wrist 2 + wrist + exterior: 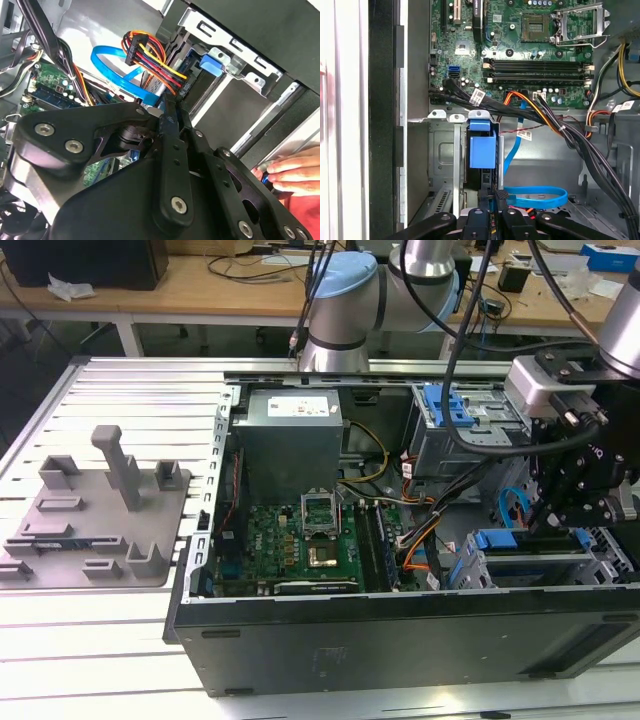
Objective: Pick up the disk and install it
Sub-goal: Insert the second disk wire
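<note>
Gripper (492, 202), jaws clamped on the disk's blue carrier (483, 150), stands over the drive cage (520, 565) at lower right of the exterior view; judged best seated square to the bay rails, clear of the SATA cable (535, 196).

The room is evenly and brightly lit from overhead. The slatted white table (100, 660) glares almost to blank in the exterior view, while the inside of the computer case (400, 630) sits in softer shade. That view is slightly soft overall. In the second wrist view the black gripper (170, 117) looms close and dark, and a pale hand (295, 172) blurs at the edge.
</note>
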Action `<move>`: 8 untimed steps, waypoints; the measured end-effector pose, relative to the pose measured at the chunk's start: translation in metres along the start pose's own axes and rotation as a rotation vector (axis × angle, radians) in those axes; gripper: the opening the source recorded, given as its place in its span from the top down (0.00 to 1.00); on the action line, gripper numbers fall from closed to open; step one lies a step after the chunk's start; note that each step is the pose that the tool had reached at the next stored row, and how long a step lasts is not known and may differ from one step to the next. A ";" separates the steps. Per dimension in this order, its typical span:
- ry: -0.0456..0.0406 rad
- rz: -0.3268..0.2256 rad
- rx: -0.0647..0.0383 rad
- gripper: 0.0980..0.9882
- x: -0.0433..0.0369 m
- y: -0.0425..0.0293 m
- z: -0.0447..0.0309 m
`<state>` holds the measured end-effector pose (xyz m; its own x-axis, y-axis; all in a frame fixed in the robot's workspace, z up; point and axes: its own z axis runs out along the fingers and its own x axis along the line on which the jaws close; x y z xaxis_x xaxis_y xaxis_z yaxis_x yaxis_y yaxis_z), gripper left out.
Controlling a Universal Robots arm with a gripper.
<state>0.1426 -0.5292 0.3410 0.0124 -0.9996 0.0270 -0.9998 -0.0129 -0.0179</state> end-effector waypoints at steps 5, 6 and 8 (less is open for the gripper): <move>-0.0002 -0.002 0.000 0.93 0.0000 0.0003 0.0002; -0.0003 -0.002 0.000 0.93 0.0000 0.0004 0.0002; -0.0003 -0.002 0.000 0.85 -0.0001 0.0004 0.0002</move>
<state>0.1423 -0.5291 0.3408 0.0143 -0.9995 0.0267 -0.9997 -0.0147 -0.0181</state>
